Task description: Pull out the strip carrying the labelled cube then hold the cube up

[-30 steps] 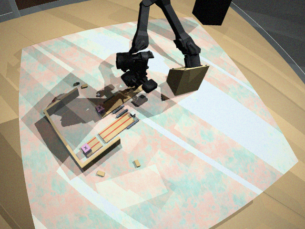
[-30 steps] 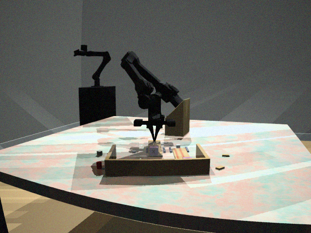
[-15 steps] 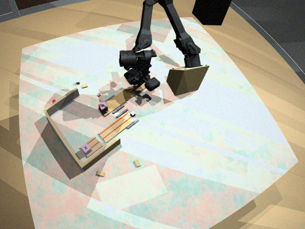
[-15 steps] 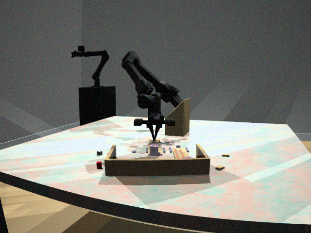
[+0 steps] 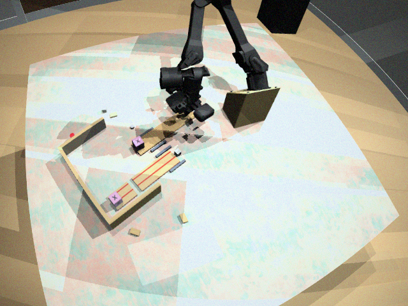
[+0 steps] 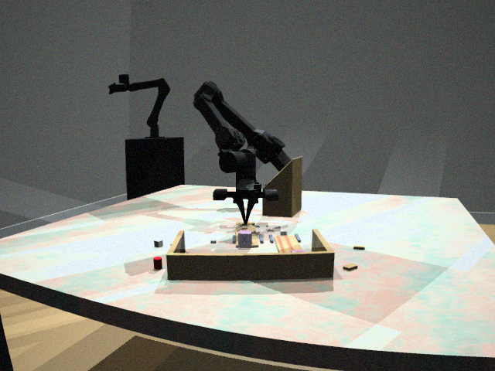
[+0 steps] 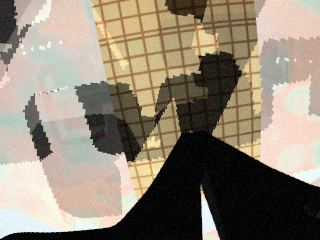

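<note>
Gotta drag the checked strip (image 5: 160, 134) (image 6: 254, 244) (image 7: 131, 31) slow and straight toward the worktop's far edge (exterior view), gripper (image 5: 192, 115) (image 6: 245, 222) (image 7: 192, 143) pressed together, without jerking the labelled cube (image 5: 138, 142) (image 6: 244, 238) loose.

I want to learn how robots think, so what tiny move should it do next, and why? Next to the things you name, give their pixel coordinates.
Perhaps press lightly and slide the checked strip (image 5: 152, 141) (image 6: 254, 242) (image 7: 142, 37) a bit toward the wooden stand (image 5: 252, 108) (image 6: 281, 195). The shut gripper (image 5: 188, 114) (image 6: 245, 223) (image 7: 192, 143) points down at that strip, whose marked cube (image 5: 138, 142) (image 6: 244, 238) sits at the far end. The red-lined strip (image 5: 157, 170) (image 6: 287, 243) has a gap.
</note>
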Controlling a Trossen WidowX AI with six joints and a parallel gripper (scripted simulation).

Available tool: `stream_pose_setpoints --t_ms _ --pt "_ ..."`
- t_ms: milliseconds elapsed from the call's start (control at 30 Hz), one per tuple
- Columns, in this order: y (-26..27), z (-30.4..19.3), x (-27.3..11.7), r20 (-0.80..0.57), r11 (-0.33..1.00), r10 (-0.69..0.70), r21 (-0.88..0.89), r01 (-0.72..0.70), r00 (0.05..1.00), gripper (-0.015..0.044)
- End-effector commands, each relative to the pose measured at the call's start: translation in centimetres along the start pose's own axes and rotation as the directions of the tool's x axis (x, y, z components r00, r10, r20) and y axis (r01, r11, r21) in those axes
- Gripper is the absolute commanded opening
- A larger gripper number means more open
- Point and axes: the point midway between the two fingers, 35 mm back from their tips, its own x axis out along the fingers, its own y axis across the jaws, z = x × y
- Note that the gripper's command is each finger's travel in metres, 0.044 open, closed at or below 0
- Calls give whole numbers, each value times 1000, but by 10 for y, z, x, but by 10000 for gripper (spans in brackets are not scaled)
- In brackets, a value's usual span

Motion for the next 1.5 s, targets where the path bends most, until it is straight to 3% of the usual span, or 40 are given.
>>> stream_pose_setpoints --t_ms 0,267,467,567,767,1133,1467 --pt "2 -9 4 -29 1000 8 -6 -8 1000 0" --pt "2 -9 4 -29 1000 8 -6 -8 1000 0" --pt "0 3 -40 -27 1000 9 -5 -9 1000 0" --pt "-1 3 -42 -28 1000 9 -5 -9 1000 0" --pt "-1 30 -42 -27 992 9 128 -6 1000 157" --pt "-2 77 -47 -25 991 9 133 -6 1000 440" --pt "-4 120 -51 -23 991 9 135 -6 1000 440"
